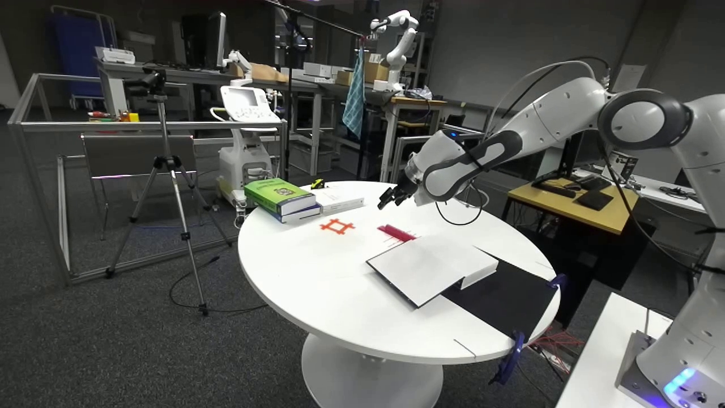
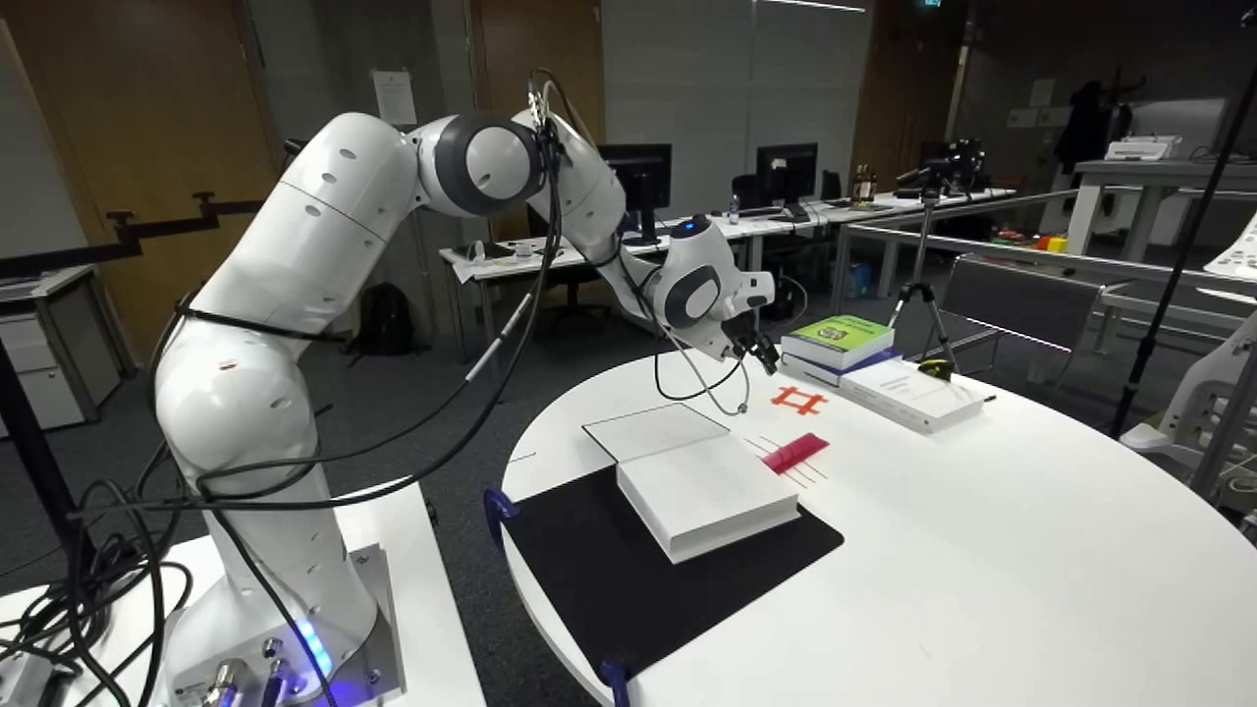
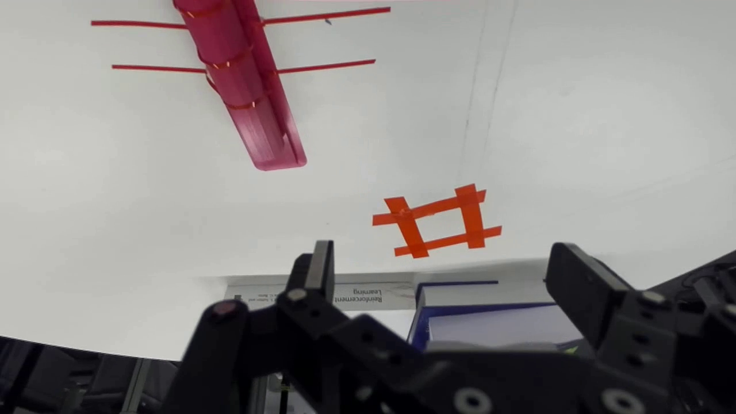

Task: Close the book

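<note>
Book (image 2: pixel 699 481) open, gripper (image 3: pixel 443 256) jaws apart

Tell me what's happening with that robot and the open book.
A robot arm is here to close the book, but it isn't handling anything at the moment. The book lies open on the round white table, partly on a black mat. The gripper hangs above the table, open and empty, apart from the book in both exterior views. So the closing is yet to be done. Elsewhere on the table, a green book lies on top of a blue book.
</note>
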`<move>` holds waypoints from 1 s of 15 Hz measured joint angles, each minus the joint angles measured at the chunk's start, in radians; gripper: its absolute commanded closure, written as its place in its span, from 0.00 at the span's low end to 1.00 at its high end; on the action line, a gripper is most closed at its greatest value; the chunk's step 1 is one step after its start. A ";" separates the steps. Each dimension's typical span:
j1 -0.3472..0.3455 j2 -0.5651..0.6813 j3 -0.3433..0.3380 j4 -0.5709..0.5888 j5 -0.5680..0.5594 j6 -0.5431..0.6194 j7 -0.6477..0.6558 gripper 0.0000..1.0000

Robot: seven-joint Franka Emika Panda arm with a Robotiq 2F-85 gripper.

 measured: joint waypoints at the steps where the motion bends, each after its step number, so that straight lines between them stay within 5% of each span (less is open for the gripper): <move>1: 0.014 0.013 -0.021 0.005 -0.008 -0.007 0.019 0.00; 5: 0.064 0.041 -0.078 0.013 -0.025 -0.084 0.087 0.00; 11: 0.084 0.041 -0.077 0.054 -0.036 -0.292 0.161 0.00; 15: 0.081 0.045 -0.075 0.060 -0.054 -0.304 0.170 0.00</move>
